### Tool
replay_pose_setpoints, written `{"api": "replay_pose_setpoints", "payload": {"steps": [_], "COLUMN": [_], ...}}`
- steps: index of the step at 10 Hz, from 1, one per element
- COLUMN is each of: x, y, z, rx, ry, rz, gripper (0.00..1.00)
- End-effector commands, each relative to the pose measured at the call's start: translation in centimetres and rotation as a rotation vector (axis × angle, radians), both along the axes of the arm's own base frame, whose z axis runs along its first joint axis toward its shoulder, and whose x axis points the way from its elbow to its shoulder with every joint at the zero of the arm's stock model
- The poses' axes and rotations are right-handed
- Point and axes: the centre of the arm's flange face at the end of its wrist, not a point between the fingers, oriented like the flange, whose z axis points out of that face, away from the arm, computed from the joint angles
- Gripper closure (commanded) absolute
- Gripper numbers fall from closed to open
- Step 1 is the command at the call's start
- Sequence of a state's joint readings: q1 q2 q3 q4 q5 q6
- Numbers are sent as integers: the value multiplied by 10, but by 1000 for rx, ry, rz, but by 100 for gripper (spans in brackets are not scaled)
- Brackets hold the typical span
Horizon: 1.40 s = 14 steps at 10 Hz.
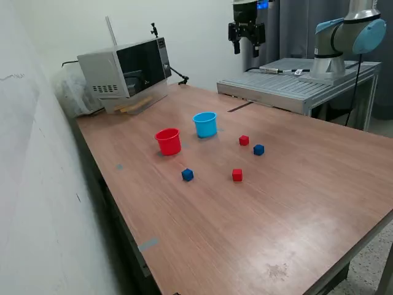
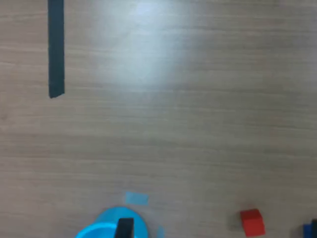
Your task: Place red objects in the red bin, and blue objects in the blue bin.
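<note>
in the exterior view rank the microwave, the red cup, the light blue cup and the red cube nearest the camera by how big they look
1. Grey microwave oven: largest.
2. Small red plastic cup and light blue plastic cup: look alike, so no ranking between them.
3. Small red cube: smallest.

The worktop (image 1: 295,203) is wood-grain laminate, smooth, with a soft sheen. The red bin (image 1: 168,141) and the blue bin (image 1: 205,124) beside it look like smooth, slightly glossy plastic. Behind the blue bin, the microwave (image 1: 126,72) has a matt silver casing.
</note>
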<state>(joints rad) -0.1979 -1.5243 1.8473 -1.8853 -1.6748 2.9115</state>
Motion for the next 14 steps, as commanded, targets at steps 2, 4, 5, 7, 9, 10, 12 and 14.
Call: {"api": "replay_pose_setpoints", "payload": {"steps": [2, 4, 5, 7, 9, 10, 12, 14], "x": [-22, -47, -77, -112, -143, -159, -168, -174], "y": [-1, -3, 3, 8, 12, -10, -28, -43], "z": [-42, -44, -38, -20, -8, -12, -10, -32], "rx": [-32, -71, -66, -57, -46, -44, -44, -54], "ry": [-32, -18, 6, 58, 99, 103, 117, 85], "rz": [51, 46, 45, 35, -11, 25, 38, 57], "gripper": [0, 0, 0, 0, 0, 0, 0, 0]}}
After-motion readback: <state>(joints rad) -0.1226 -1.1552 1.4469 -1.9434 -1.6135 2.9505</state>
